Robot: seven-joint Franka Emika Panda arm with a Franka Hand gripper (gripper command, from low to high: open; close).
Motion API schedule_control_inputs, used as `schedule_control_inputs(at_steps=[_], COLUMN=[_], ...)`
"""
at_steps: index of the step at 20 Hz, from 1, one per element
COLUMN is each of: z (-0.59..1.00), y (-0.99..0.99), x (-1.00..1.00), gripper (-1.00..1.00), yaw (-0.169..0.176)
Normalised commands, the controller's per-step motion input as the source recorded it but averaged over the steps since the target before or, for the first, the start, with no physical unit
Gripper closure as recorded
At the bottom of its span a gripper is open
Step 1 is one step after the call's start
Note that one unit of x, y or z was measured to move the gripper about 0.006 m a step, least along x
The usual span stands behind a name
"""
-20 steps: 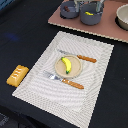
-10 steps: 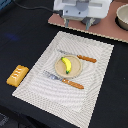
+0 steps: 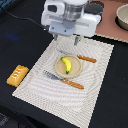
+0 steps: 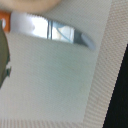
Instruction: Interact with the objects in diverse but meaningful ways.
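My fingers (image 3: pixel 65 40) hang open and empty above the mat's upper edge, near the knife (image 3: pixel 83 58). The banana (image 3: pixel 66 64) lies on the plate (image 3: pixel 56 68) at frame centre; bread (image 3: pixel 17 75) at left. Approach step, I judge; next: descend over the banana.

Woven cloth placemat (image 3: pixel 95 95), matt; knife blade (image 4: pixel 60 32) shiny metal.

- A dark table (image 3: pixel 20 30) is covered partly by a pale woven placemat (image 3: pixel 97 87)
- An orange ridged bread slab (image 3: pixel 17 75) is laid beside the placemat
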Motion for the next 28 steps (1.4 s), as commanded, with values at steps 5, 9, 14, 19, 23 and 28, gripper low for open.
schedule_control_inputs(at_steps=[5,9,14,19,23,28], z=[-0.22,-0.14,-0.03,0.01,0.06,0.01], y=[-0.47,-0.46,-0.48,-0.47,-0.45,-0.43], x=[-0.77,-0.77,-0.75,-0.76,-0.79,-0.81], gripper=[-1.0,-1.0,-1.0,-1.0,-1.0,-1.0], yaw=[-0.128,-0.128,-0.126,-0.121,-0.114,-0.107])
